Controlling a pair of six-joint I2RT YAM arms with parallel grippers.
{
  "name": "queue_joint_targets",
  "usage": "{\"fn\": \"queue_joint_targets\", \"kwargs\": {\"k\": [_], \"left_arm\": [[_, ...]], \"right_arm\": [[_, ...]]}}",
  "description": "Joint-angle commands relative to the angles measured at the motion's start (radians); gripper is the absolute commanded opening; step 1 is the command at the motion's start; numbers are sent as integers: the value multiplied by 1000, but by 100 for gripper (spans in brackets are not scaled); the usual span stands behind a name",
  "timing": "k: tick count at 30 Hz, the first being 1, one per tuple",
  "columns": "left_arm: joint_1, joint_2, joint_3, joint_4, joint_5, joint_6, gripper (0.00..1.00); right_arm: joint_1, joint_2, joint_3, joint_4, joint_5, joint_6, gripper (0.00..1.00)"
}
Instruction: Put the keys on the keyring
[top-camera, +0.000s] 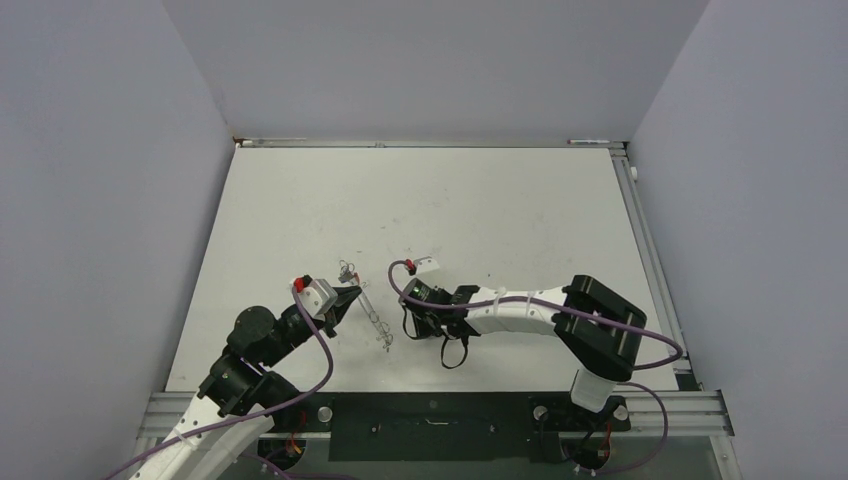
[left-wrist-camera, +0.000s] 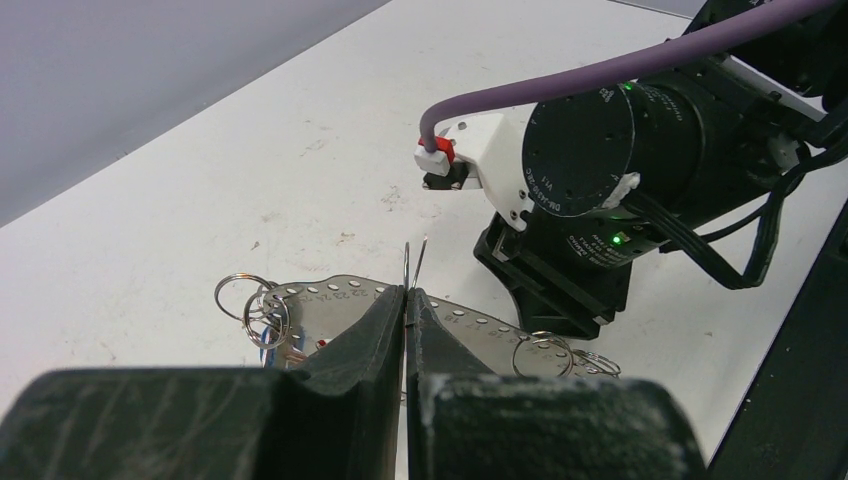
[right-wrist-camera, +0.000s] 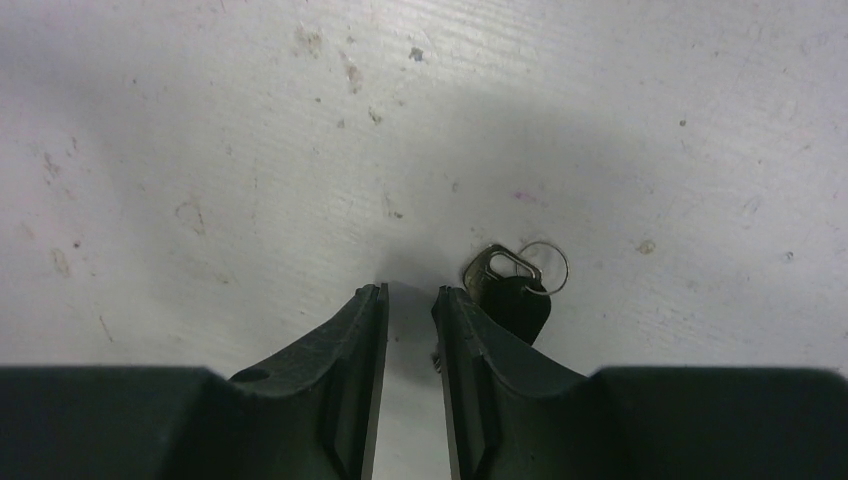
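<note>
- Overhead, the left gripper (top-camera: 350, 295) sits over the near-left part of the table (top-camera: 500, 200). The keyring (top-camera: 375, 318) shows as a flat metal strip with rings just to its right, and the right gripper (top-camera: 415, 318) points down just right of that strip.
- In the left wrist view, the fingers are pressed together, pinching the keyring's wire, which sticks up between their tips.
- In the right wrist view, the jaws stand slightly apart with only bare table between them. A black-headed key (right-wrist-camera: 512, 298) lies flat just beside the outer side of the finger on the right.
</note>
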Motion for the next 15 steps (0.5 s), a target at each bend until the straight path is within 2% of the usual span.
{"fn": "queue_joint_targets", "kwargs": {"k": [1, 10, 15], "left_arm": [[-3, -9, 16, 42, -9, 4, 0], [-3, -9, 16, 40, -15, 5, 0], [-2, -5, 18, 39, -17, 8, 0]], "right_arm": [[13, -64, -34, -54, -23, -8, 27], [34, -162, -31, -109, 10, -63, 27], [38, -349, -104, 22, 85, -113, 30]]}}
